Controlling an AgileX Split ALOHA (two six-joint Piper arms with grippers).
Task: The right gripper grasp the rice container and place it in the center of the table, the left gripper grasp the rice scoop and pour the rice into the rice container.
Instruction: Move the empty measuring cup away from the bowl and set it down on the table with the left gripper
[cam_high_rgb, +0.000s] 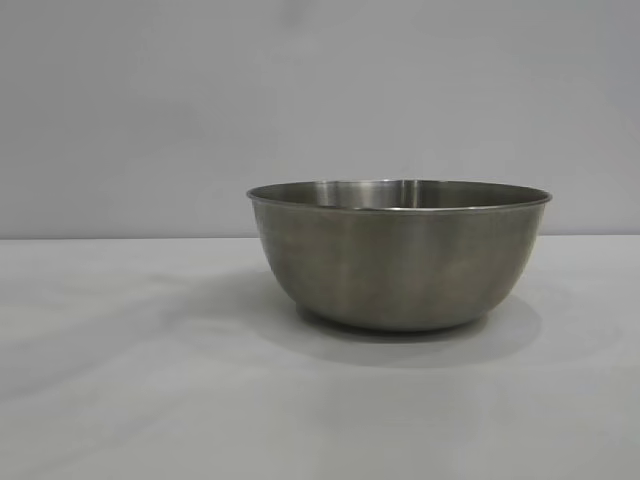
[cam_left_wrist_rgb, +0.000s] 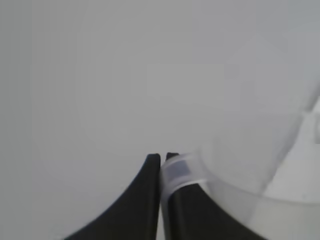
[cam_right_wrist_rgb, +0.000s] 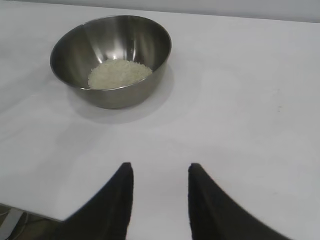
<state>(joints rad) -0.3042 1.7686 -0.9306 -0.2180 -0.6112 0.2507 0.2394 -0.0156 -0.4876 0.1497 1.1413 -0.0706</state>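
1. Rice container (cam_high_rgb: 400, 258): sits upright on the white bench (cam_high_rgb: 120, 400), right of centre in the exterior frame, rim level. Neither arm shows in that view.
2. Right wrist view: the container (cam_right_wrist_rgb: 111, 60) is in the upper left of the frame, well apart from the right hand (cam_right_wrist_rgb: 160, 172). Nothing touches it.
3. Rice (cam_right_wrist_rgb: 119, 74): off-white heap in the bottom of the container, leaning toward the near wall.
4. Right hand: fingers parted to a moderate gap, nothing between them, only bare bench (cam_right_wrist_rgb: 240, 100) seen through the gap. Tips point toward the container from the lower middle of the frame.
5. Left hand (cam_left_wrist_rgb: 163, 159): fingers pinched together at the bottom centre of the left wrist frame, clamped on the loop handle of the rice scoop (cam_left_wrist_rgb: 260, 165).
6. Scoop body: translucent, fills the right side of that frame, just beside the fingertips. Can't tell from that view whether any grains are inside.
7. Background behind the left hand is plain grey; its place relative to the container can't be read.
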